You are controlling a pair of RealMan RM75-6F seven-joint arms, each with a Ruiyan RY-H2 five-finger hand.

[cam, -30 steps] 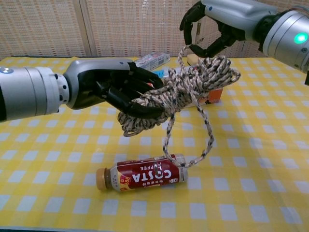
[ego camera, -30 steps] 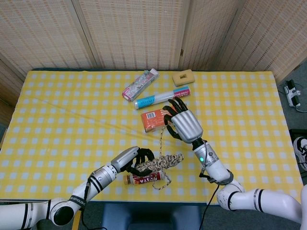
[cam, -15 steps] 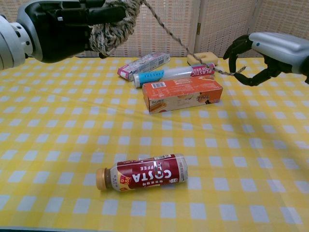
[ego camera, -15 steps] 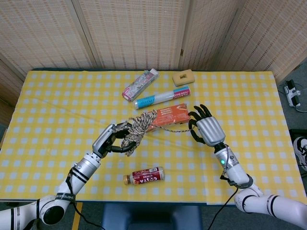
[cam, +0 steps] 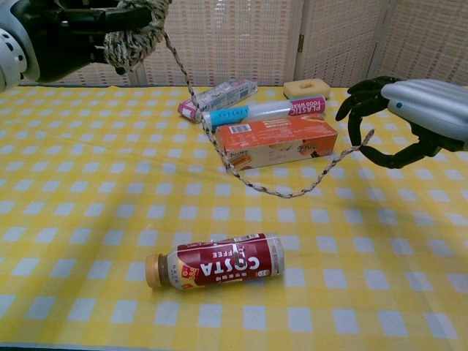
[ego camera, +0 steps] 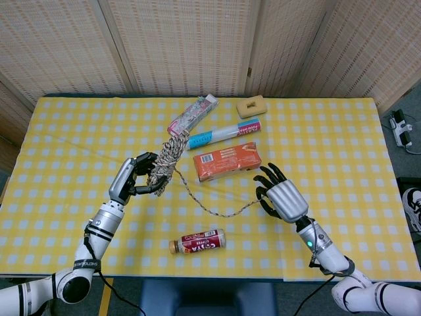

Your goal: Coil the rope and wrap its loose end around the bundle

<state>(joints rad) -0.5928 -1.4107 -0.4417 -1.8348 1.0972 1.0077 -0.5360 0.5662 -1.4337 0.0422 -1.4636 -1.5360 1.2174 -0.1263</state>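
Observation:
The speckled rope is wound into a bundle [ego camera: 164, 158] that my left hand [ego camera: 135, 178] grips, raised above the left-centre of the table. In the chest view the bundle [cam: 135, 25] and left hand [cam: 51, 33] sit at the top left corner. The rope's loose end [ego camera: 210, 210] sags from the bundle in a slack curve across to my right hand [ego camera: 281, 199]. In the chest view the loose end [cam: 281, 191] rises to my right hand [cam: 409, 117], which pinches its tip between thumb and a finger, the other fingers spread.
A Costa coffee bottle [ego camera: 197, 241] lies on its side near the front edge. An orange box [ego camera: 227, 161] lies beyond the sagging strand. Behind it are a blue-and-white tube [ego camera: 222, 133], a patterned pack [ego camera: 192, 116] and a tan block [ego camera: 250, 106].
My left hand has carried the bundle further left and back. My right hand has dropped toward the front, and the strand between them has gone from taut to a sagging loop.

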